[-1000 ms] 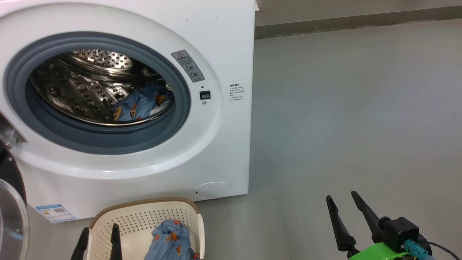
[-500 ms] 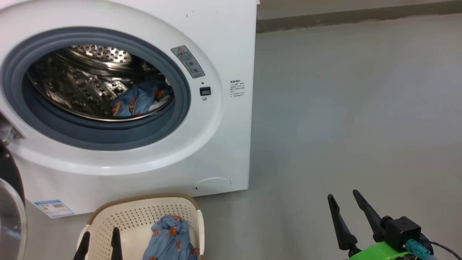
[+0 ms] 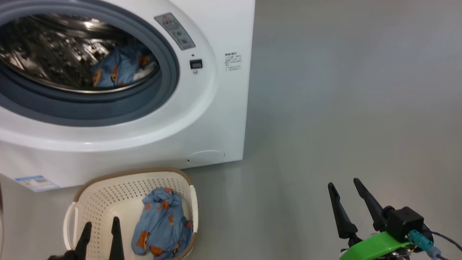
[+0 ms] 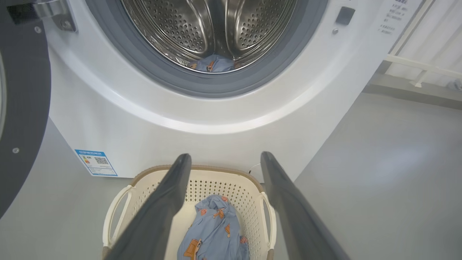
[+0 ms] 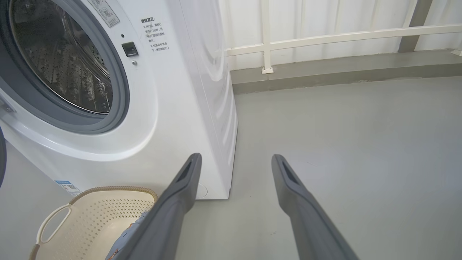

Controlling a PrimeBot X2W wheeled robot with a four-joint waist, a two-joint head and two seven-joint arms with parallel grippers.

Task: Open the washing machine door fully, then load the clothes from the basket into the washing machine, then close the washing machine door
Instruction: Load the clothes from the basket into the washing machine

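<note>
Over the last second the head view tips downward. The washing machine (image 3: 216, 108) rides higher in that view and more of the basket (image 3: 104, 195) comes into it. That is the camera moving; nothing on the floor (image 3: 343, 108) has shifted.

The left gripper (image 3: 101, 224) stays over the near side of the basket with its jaws wide and nothing between them. The right gripper (image 3: 343, 184) also stays wide and empty, well off to the side over bare floor.

The clothes are split as before. One blue bear-print garment (image 3: 115, 68) lies low in the drum, ahead of and above the left gripper. A crumpled bundle (image 3: 160, 220) sits in the basket, just ahead of that gripper's fingertips and slightly toward the right gripper. In the left wrist view the bundle shows between and below the two fingers.

The door (image 4: 21, 108) stands swung open on the outer side of the left gripper.

The downward look suggests the robot is lining up on the basket for the next pick. Loading seems about half done, with the bundle to lift in and the door to close after it.
</note>
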